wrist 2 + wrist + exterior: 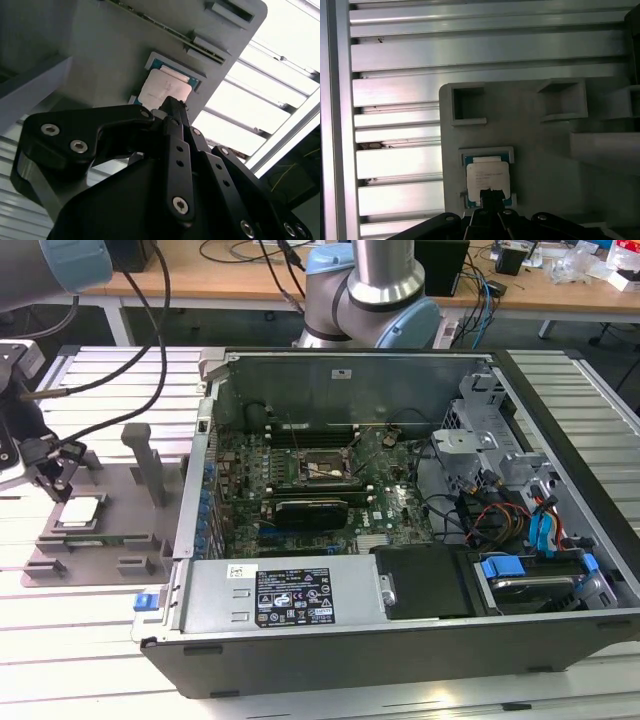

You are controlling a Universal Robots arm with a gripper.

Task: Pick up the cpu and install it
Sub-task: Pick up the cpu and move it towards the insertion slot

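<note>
The cpu [80,511], a small flat silvery square, lies in a shallow nest on the grey fixture plate [130,502] at the exterior view's left. My gripper [57,480] hangs just above it, slightly to the exterior view's left. Both wrist views show the cpu [165,87] [487,175] right beyond the black fingertips [172,104] [490,194]. The fingertips are pressed together and hold nothing. I cannot tell whether they touch the chip. The black framed socket [318,468] sits on the green motherboard [385,502] inside the open computer case.
The open case [400,390] takes up the middle and right of the slatted metal table [90,630]. Raised grey blocks [150,462] stand on the fixture plate beside the cpu. Cables [140,350] run from the arm over the table's far left.
</note>
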